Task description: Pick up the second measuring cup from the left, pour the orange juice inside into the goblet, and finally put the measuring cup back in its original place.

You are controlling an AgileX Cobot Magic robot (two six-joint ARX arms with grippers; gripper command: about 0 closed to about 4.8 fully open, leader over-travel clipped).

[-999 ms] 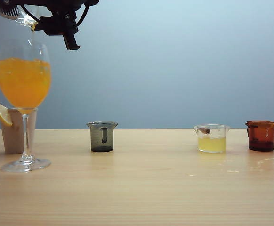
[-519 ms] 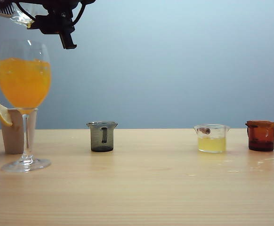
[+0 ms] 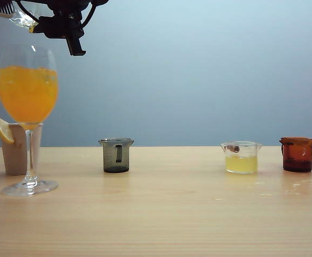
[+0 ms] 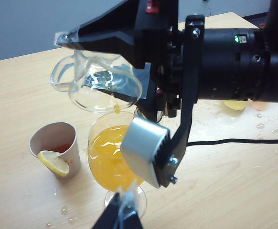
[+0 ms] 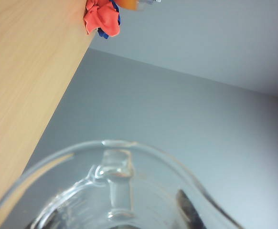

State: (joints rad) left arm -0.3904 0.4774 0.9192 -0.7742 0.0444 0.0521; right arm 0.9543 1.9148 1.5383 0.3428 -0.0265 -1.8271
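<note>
The goblet [image 3: 29,160] stands at the table's left, its bowl nearly full of orange juice [image 3: 27,93]. Just above its rim my right gripper [image 3: 38,27] is shut on the second measuring cup [image 3: 23,19], a clear cup tipped lip-down and almost empty. In the left wrist view the same cup [image 4: 93,83] hangs over the goblet [image 4: 111,143], with one orange drop at its lip. The right gripper [image 4: 101,90] clamps it. The cup's wall [image 5: 112,191] fills the lower part of the right wrist view. My left gripper [image 4: 122,212] is shut and empty, short of the goblet's foot.
A paper cup with a lemon slice [image 3: 15,150] stands just behind the goblet. Along the table are a smoky grey cup [image 3: 116,155], a clear cup of pale yellow liquid [image 3: 241,158] and a brown cup [image 3: 297,154]. Drops [image 4: 65,210] lie on the wood.
The thin stream of juice from the cup's lip into the goblet has stopped. The right gripper and cup shifted slightly left.
</note>
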